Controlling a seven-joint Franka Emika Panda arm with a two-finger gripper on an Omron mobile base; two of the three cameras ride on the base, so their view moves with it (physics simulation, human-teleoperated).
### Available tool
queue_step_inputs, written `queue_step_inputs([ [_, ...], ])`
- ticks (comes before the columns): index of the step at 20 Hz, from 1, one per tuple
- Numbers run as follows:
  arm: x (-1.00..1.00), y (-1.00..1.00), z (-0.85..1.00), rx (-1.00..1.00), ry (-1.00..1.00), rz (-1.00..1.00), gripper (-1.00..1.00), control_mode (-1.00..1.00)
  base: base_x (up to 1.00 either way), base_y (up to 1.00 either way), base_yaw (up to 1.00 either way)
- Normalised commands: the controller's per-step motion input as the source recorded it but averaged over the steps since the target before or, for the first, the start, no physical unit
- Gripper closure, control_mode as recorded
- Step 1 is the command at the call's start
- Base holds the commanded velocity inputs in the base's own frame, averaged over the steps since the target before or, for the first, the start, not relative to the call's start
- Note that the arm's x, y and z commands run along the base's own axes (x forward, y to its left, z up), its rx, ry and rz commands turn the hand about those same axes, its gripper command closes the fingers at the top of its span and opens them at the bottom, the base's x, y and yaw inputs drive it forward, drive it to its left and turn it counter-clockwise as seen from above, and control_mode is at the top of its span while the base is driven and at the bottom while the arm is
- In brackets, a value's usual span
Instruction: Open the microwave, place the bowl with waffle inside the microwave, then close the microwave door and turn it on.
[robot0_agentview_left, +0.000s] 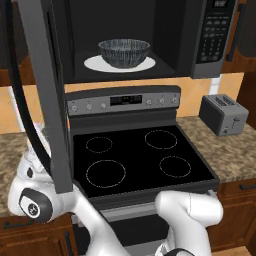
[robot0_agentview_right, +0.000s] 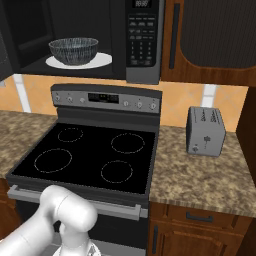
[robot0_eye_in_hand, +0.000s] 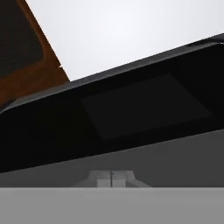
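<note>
Microwave (robot0_agentview_left: 150, 30) mounted above the stove (robot0_agentview_left: 140, 160), cavity exposed, button panel (robot0_agentview_left: 216, 37) at the right end. Microwave door (robot0_agentview_left: 47, 100) swung fully out to the left of the cavity, seen nearly edge-on in the left base view; outer face of the door (robot0_eye_in_hand: 131, 113) close ahead in the hand view, dark window framed in grey. Stove directly below the microwave, four burner rings bare. Toaster (robot0_agentview_right: 205, 131) on the counter (robot0_agentview_right: 210, 175) right of the stove, well clear of the microwave. White plate (robot0_agentview_left: 95, 64) on the microwave floor, bowl (robot0_agentview_left: 124, 52) centred on it, upright, entirely inside the cavity. Waffle presumably in the bowl; not visible over the rim from either base view. Gripper (robot0_eye_in_hand: 111, 178) closed, fingertips together, nothing held, just short of the door's outer side or touching it; contact not discernible. Step in hand, judged from the layout: closing the door. Best done by pressing the closed fingertips against the door well away from the hinge, pushing along the door's arc toward the cavity rather than straight ahead, and following through until the door sits flush. Afterwards, start button on the panel at the microwave's right.
</note>
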Motion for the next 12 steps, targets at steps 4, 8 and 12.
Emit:
queue_step_inputs([
  [4,-0.44,-1.00,0.79,0.33,-0.14,-0.02,1.00,-1.00,0.00,0.00,0.00],
  [8,-0.32,-1.00,0.82,0.23,0.03,0.00,1.00,-1.00,0.00,0.00,0.00],
  [12,0.05,-1.00,0.81,0.08,0.30,0.01,1.00,-1.00,0.00,0.00,0.00],
])
